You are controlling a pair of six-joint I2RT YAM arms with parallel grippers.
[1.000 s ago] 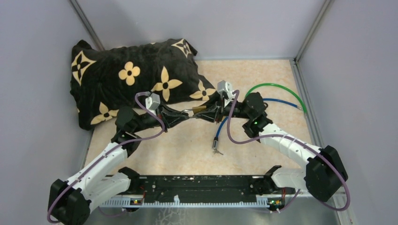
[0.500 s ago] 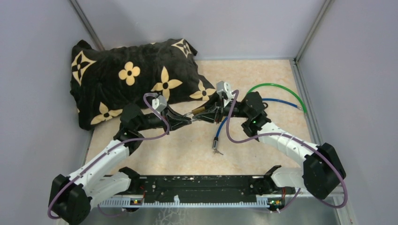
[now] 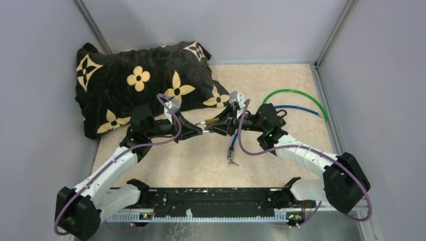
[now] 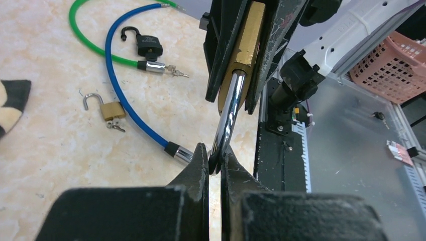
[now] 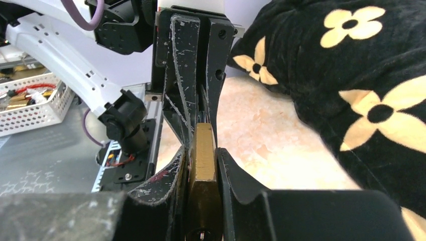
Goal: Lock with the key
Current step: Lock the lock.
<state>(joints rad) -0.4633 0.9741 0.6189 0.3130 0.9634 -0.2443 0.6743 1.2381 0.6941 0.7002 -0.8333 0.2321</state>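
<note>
Seemingly left tool (image 4: 215, 160) pinches right tool's (image 5: 202, 153) padlock (image 4: 247, 40).

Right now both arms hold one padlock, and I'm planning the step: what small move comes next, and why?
Probably the left gripper should push the shackle toward the brass padlock, which the right gripper clamps; the shackle looks extended.

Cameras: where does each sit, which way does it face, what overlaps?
Top external: above and behind the bases, looking down on the table; left arm and right arm show.
Left wrist: on the left arm, facing the right gripper; own fingers below pinch the shackle.
Right wrist: on the right arm, facing the left gripper; own fingers clamp the brass padlock.
Shared: both wrist views show that padlock.
</note>
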